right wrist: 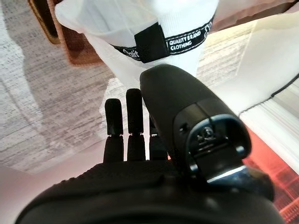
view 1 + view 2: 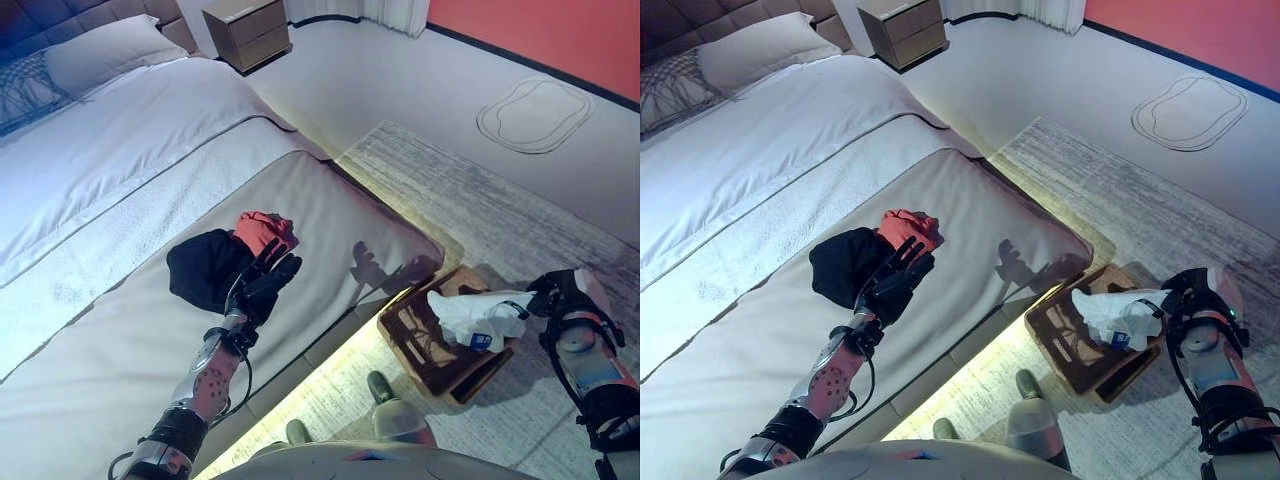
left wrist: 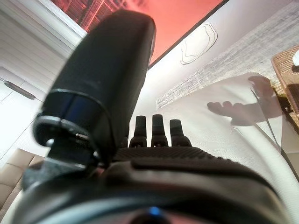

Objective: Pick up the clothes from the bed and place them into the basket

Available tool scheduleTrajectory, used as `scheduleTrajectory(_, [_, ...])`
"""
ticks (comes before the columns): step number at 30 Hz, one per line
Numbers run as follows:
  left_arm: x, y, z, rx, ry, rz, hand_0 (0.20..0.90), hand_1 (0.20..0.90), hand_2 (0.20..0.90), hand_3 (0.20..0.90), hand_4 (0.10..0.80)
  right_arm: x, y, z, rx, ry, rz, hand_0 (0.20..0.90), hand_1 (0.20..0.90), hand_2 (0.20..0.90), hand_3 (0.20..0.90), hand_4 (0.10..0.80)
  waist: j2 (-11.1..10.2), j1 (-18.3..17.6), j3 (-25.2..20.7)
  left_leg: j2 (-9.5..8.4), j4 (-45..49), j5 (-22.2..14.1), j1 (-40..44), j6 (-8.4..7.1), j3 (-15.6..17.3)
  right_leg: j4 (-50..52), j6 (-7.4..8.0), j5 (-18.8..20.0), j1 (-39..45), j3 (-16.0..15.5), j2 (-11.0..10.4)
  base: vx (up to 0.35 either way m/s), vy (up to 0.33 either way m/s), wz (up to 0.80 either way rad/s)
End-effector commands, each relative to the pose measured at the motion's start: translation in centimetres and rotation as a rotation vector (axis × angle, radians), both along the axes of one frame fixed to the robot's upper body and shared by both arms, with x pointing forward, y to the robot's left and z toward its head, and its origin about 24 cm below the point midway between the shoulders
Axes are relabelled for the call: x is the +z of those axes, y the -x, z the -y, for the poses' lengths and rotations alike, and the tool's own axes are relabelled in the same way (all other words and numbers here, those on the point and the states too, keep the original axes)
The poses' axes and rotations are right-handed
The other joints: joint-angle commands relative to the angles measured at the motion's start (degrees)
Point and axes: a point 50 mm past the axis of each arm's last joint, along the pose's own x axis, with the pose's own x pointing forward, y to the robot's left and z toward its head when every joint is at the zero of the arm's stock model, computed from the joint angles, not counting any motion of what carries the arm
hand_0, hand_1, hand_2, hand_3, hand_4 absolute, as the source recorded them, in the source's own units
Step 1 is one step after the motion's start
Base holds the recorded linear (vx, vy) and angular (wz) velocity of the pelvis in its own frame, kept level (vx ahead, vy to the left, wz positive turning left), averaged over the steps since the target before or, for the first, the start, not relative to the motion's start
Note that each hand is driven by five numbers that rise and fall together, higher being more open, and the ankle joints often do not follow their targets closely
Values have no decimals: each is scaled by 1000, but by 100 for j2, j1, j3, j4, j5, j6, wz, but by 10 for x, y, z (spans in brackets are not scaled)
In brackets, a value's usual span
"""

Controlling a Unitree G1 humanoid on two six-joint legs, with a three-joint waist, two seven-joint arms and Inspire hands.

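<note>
A black garment (image 2: 200,265) and a red garment (image 2: 262,228) lie together on the beige bed cover (image 2: 120,350) near its foot edge. My left hand (image 2: 262,285) is open with straight fingers, just beside both garments on the side nearer me, and holds nothing; it also shows in the left wrist view (image 3: 159,130). A white garment (image 2: 470,312) hangs from my right hand over the brown woven basket (image 2: 400,335) on the floor. My right hand (image 2: 560,292) is at the garment's right end. In the right wrist view its fingers (image 1: 126,116) are straight, with the white garment (image 1: 117,23) at their tips.
The basket stands on a grey rug (image 2: 480,200) close to the bed's lit foot edge. White pillows (image 2: 100,50) lie at the head of the bed. A wooden nightstand (image 2: 248,30) stands beyond it. A red wall (image 2: 560,30) runs along the far right.
</note>
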Motion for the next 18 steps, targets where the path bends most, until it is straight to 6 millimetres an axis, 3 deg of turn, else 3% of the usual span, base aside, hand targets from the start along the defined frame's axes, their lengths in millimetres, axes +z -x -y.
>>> scheduleTrajectory(1, [27,-19,-7,15,1,177,900,900,900,900,800,49,-35,8,15,126,166,900,900,900,900,800,-148,187,-167,176,232,-732,115,-65,-367,250,22,-29,-149,-449,-90,0,0,0])
scheduleTrajectory(8, [28,-19,-10,28,2,183,900,900,900,900,800,49,-33,5,2,131,188,900,900,900,900,800,-206,238,-171,189,163,-676,91,-66,-497,233,10,-33,-119,-456,-78,-2,-1,2])
scheduleTrajectory(11, [30,-19,-12,34,3,187,900,900,900,900,800,58,-35,3,12,150,243,900,900,900,900,800,-231,289,-187,185,138,-645,66,-67,-640,244,-9,-60,-79,-468,-62,9,-10,8])
scheduleTrajectory(18, [32,-22,-11,72,18,191,900,900,900,900,800,96,-65,-18,103,199,352,900,900,900,900,800,-278,454,-233,188,91,-578,-3,-95,-967,229,-87,-151,25,-629,-49,15,4,17])
